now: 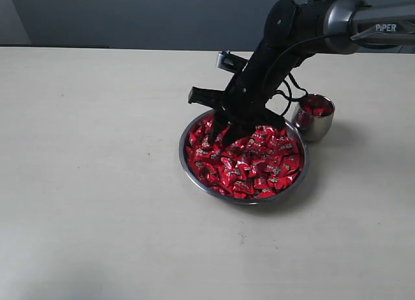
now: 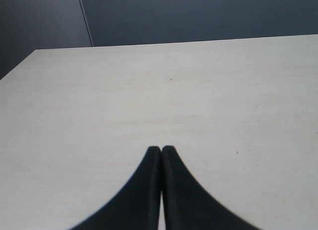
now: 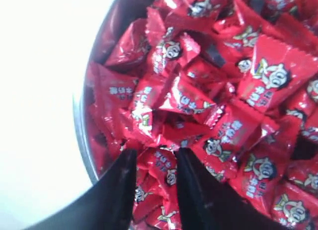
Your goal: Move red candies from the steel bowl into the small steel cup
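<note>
we note the left gripper [image 2: 161,149] over bare table [image 1: 97,183], its two dark fingers pressed together with no gap and nothing between them; moving right, the steel bowl [image 1: 182,159] sits a little right of the table's centre, heaped with red candies [image 1: 259,167] almost to the rim; the right gripper [image 1: 227,133] reaches down from the far right into the far left part of the heap, close to the bowl's wall; in the right wrist view its fingers [image 3: 198,190] stand narrowly apart, with no candy pinched between them; furthest right, the small steel cup [image 1: 318,128] stands upright just beside the bowl's far right rim, with a few red candies inside.
</note>
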Tool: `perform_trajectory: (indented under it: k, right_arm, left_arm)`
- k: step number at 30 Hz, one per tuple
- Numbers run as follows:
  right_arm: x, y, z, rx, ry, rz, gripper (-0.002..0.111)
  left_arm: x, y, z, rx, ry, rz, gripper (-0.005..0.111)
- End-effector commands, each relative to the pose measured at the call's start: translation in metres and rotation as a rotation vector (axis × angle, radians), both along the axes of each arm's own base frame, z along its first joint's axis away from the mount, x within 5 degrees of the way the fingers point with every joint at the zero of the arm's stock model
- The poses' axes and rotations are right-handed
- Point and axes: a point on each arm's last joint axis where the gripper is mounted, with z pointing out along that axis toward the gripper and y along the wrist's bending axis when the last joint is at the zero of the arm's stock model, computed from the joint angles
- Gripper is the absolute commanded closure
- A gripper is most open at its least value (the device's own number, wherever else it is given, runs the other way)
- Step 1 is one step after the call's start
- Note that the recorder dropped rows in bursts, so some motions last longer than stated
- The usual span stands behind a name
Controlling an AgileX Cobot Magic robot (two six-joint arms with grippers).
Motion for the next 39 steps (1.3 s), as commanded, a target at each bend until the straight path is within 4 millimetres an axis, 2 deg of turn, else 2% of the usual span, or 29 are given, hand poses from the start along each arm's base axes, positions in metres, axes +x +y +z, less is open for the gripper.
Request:
perform_trajectory:
  k: [1, 6, 11, 19, 21, 24, 27, 34, 39]
  right_arm:
    - [-0.001, -0.002, 0.000, -0.024, 0.048, -0.053, 0.079]
    - [-0.002, -0.003, 0.000, -0.051, 0.049, -0.054, 0.079]
    - [-0.006, 0.007, 0.002, -0.148, -0.035, -0.196, 0.079]
    - [-0.016, 0.016, 0.003, -0.207, 0.002, -0.345, 0.079]
    - [-0.015, 0.014, 0.008, -0.237, -0.004, -0.352, 0.079]
    - [-0.008, 0.015, 0.030, -0.280, -0.020, -0.360, 0.079]
    - [-0.006, 0.017, 0.037, -0.265, -0.024, -0.390, 0.079]
    - [-0.007, 0.018, 0.019, -0.331, 0.019, -0.390, 0.079]
    - [-0.010, 0.022, 0.016, -0.346, -0.006, -0.368, 0.079]
  left_arm:
    - [0.000, 0.000, -0.001, 0.002, -0.008, -0.006, 0.106]
    - [0.000, 0.000, -0.001, 0.002, -0.008, -0.006, 0.106]
    - [0.000, 0.000, -0.001, 0.002, -0.008, -0.006, 0.106]
    - [0.000, 0.000, -0.001, 0.002, -0.008, -0.006, 0.106]
    - [0.000, 0.000, -0.001, 0.002, -0.008, -0.006, 0.106]
    - [0.000, 0.000, -0.001, 0.002, -0.008, -0.006, 0.106]
    - [0.000, 0.000, -0.001, 0.002, -0.008, -0.006, 0.106]
    - [0.000, 0.000, -0.001, 0.002, -0.008, -0.006, 0.106]
    - [0.000, 0.000, -0.001, 0.002, -0.008, -0.006, 0.106]
